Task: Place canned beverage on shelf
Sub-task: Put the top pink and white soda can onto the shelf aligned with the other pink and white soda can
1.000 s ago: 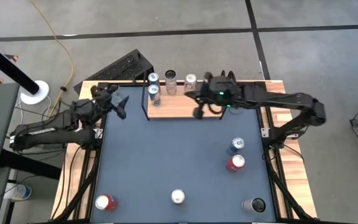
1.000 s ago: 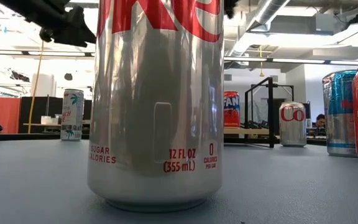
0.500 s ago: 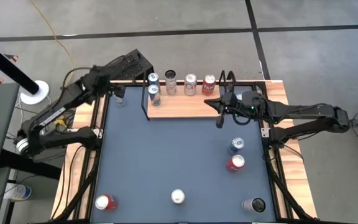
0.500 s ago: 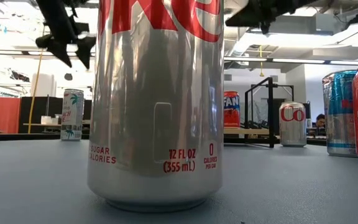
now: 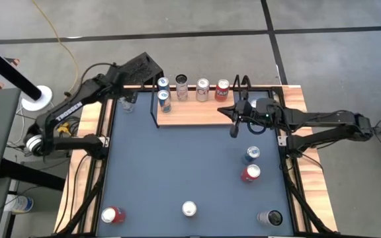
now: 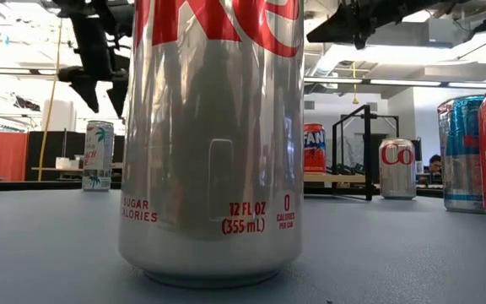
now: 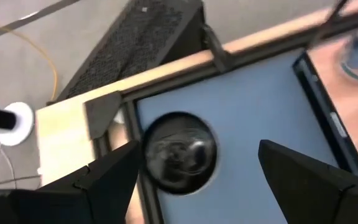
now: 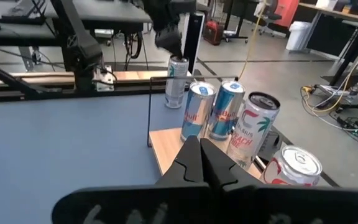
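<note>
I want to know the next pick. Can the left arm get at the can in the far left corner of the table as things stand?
Probably yes. The left gripper hangs open directly above that can, which stands alone on the table, outside the shelf.

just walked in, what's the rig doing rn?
Stocking cans onto the shelf; five stand on it. The left gripper hangs open above a can at the table's far left corner. The right gripper is shut and empty, just off the shelf's right front corner. Six more cans wait on the table.
</note>
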{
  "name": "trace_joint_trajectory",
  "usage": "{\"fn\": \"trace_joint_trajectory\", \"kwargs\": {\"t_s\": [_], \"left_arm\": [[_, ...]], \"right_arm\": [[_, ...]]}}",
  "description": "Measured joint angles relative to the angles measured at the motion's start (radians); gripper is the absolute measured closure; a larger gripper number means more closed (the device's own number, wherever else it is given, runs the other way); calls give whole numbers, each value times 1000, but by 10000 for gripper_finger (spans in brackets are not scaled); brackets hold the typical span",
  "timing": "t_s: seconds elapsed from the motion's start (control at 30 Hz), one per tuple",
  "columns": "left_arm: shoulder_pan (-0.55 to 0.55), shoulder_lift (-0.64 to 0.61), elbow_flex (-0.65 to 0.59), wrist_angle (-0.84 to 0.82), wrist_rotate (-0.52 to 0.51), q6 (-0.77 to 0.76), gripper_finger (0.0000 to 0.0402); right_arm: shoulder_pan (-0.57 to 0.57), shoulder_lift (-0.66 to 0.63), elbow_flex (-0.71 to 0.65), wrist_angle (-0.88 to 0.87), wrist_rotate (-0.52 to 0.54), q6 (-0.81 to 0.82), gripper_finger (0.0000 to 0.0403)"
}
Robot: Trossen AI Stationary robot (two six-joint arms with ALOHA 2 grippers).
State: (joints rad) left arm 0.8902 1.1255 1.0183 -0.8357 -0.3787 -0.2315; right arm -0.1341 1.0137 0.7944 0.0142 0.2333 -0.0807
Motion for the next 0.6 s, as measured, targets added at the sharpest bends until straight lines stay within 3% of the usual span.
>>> {"fn": "trace_joint_trajectory", "kwargs": {"t_s": [0.37,0.5,0.6], "left_arm": [[52,183,82,-63,-52,47,84],[70,217,97,-84,28,67,84],[80,249,97,-132,31,71,84]], "right_arm": [[2,8,0,-3,0,2,403],[3,8,0,-8,0,8,403],[3,8,0,-7,-1,6,403]]}}
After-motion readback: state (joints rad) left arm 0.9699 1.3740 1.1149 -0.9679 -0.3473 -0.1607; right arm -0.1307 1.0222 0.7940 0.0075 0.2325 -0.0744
